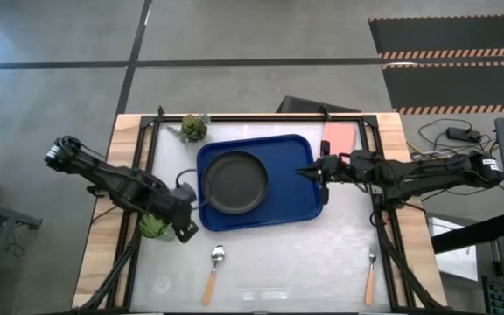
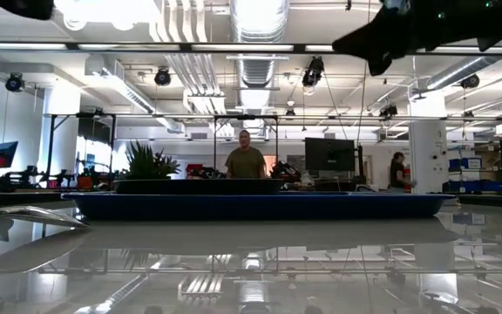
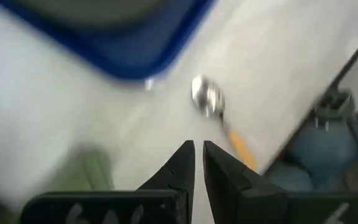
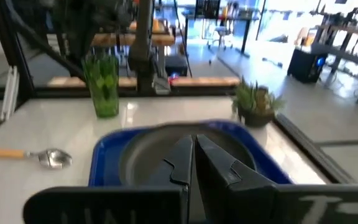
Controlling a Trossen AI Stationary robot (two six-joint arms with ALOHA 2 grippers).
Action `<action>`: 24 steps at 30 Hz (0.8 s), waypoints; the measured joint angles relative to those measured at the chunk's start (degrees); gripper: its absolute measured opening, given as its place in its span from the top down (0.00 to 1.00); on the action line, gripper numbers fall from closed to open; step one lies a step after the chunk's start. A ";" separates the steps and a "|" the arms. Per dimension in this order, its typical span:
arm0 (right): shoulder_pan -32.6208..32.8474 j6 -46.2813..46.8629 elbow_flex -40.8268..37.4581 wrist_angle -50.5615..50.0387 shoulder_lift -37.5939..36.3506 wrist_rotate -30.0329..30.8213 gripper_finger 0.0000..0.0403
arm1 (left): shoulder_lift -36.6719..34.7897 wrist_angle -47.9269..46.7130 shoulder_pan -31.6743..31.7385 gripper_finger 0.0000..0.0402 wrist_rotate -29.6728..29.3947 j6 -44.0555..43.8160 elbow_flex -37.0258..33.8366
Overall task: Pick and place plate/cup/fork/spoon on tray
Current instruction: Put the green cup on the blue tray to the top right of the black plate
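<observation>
Resting on the blue tray, the round matte-black plate.

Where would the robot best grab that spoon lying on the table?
Probably the slim orange handle of the spoon, from straight above. It lies flat with its bowl toward the tray, so fingers could close across the narrow handle; the left gripper is closest.

cup blurred, tray cut off, plate too

Black plate flat on blue tray.
</observation>
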 joint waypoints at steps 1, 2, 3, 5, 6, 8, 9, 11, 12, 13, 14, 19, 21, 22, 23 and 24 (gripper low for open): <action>0.00 -0.31 0.14 0.43 -0.45 0.00 0.98 | 0.76 -1.06 -0.58 0.96 2.24 -1.86 0.63; 0.00 -0.50 0.14 0.47 -0.88 0.00 0.98 | 1.35 -2.05 -1.31 0.96 4.17 -3.83 1.02; 0.00 -0.71 0.12 0.41 -1.04 0.02 0.98 | 1.77 -2.99 -2.13 0.96 5.31 -5.73 1.25; 0.00 -1.14 0.10 -0.34 -1.58 0.00 0.98 | 2.28 -4.99 -3.91 0.96 6.36 -9.66 1.31; 0.00 -1.35 0.04 -1.22 -1.83 0.00 0.98 | 2.35 -6.21 -4.79 0.96 6.39 -11.61 1.13; 0.00 -1.66 0.00 -1.94 -2.26 0.00 0.98 | 2.35 -9.06 -6.24 0.96 6.43 -14.99 1.06; 0.00 -1.78 0.00 -2.48 -2.67 0.02 0.98 | 2.26 -9.86 -6.87 0.96 6.41 -16.60 1.04; 0.00 -1.91 0.00 -2.88 -2.87 0.04 0.98 | 1.99 -10.35 -7.53 0.96 6.34 -18.72 1.29; 0.00 -1.91 0.00 -2.85 -2.87 0.04 0.98 | 1.87 -10.28 -7.78 0.96 6.25 -19.39 1.50; 0.00 -1.91 0.00 -3.05 -2.85 0.04 0.98 | 1.80 -10.73 -7.93 0.96 6.22 -20.19 1.69; 0.00 -1.91 0.00 -3.05 -2.76 0.04 0.98 | 1.74 -11.76 -8.07 0.96 6.22 -21.33 1.81; 0.00 -1.46 0.00 -3.83 -2.74 0.04 0.98 | 1.62 -15.18 -8.24 0.96 4.75 -24.23 0.64; 0.00 -1.20 0.00 -4.21 -2.74 0.06 0.98 | 1.64 -14.26 -8.22 0.96 4.79 -23.97 0.18; 0.00 -1.08 0.00 -4.18 -2.72 0.07 0.98 | 1.64 -13.71 -8.22 0.96 4.79 -23.21 0.05; 0.00 -1.03 0.00 -4.19 -2.72 0.07 0.98 | 1.64 -13.20 -8.21 0.96 4.79 -22.61 0.01; 0.00 -1.02 0.00 -4.19 -2.71 0.06 0.98 | 1.64 -12.95 -8.19 0.95 4.79 -22.27 0.00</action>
